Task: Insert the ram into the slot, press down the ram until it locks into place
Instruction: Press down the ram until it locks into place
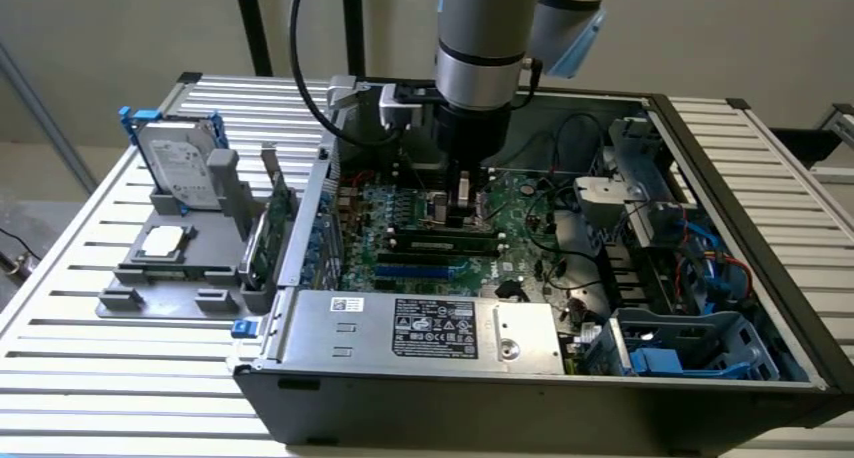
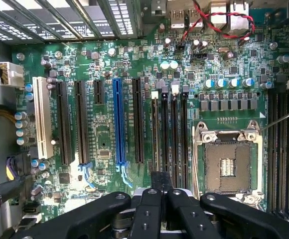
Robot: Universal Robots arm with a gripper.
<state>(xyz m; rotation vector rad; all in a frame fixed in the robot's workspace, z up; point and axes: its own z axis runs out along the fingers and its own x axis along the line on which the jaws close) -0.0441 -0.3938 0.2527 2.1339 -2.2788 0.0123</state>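
Note:
The ram [image 1: 447,236], a thin green stick with dark chips, stands on edge in one of the parallel black slots [image 1: 424,248] on the motherboard inside the open computer case. In the wrist view these slots [image 2: 164,132] run as a close group of dark lines beside the processor socket [image 2: 229,164]. My gripper [image 1: 462,210] hangs straight down over the ram's middle. Its black fingers [image 2: 149,206] are pressed together, shut, with the tips just above the ram's upper edge. Whether they touch it, I cannot tell.
A long blue slot [image 2: 118,124] and a white slot [image 2: 42,117] lie beside the black ones. The silver power supply [image 1: 414,328] fills the case's front. On the slatted table stand a hard drive [image 1: 180,168], an upright green expansion card [image 1: 280,233] and a grey fixture [image 1: 174,263].

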